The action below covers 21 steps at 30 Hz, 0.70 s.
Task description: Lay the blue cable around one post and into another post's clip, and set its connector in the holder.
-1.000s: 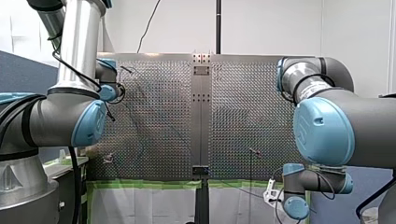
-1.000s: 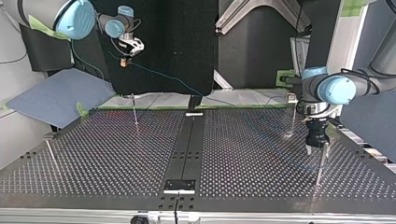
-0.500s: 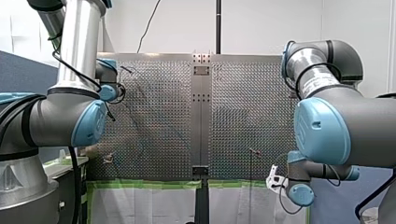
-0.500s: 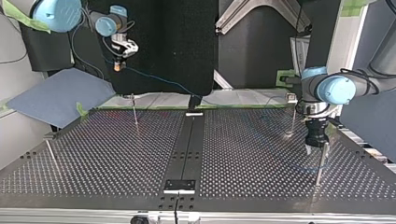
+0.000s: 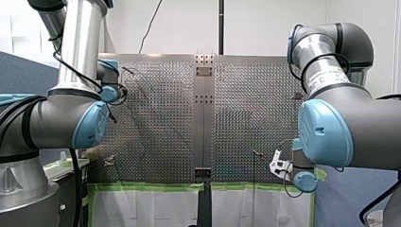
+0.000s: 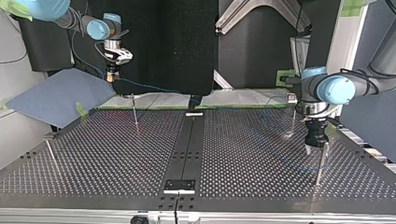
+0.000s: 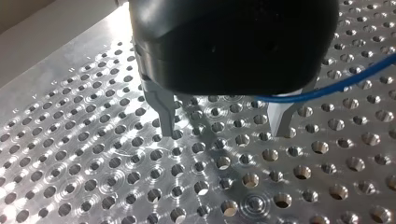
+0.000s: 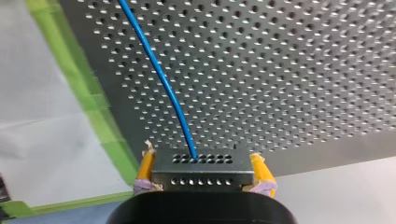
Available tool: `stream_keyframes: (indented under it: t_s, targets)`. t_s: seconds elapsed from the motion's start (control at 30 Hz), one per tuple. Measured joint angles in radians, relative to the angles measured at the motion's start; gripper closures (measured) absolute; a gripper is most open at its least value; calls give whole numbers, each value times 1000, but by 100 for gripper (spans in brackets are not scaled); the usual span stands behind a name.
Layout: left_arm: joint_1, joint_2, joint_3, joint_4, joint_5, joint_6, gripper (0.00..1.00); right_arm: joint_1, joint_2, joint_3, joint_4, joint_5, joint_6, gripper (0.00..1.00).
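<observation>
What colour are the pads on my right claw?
Yellow pads, clearest in the right wrist view.

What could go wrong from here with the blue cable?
My right gripper holds the connector up in the air, so the hanging blue cable may snag the post near it. My left gripper is open, with the cable only beside one finger; a pull might drag it away.
</observation>
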Motion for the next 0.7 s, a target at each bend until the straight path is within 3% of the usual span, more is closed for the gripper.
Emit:
stream_keyframes:
  t_s: [0.33, 0.7]
  targets:
    - [0, 0, 0, -1, -9, 4, 1, -16, -83, 0, -1, 11, -5, 98]
    - [4, 0, 0, -1, -10, 4, 1, -10, -160, 0, -26, 1, -20, 98]
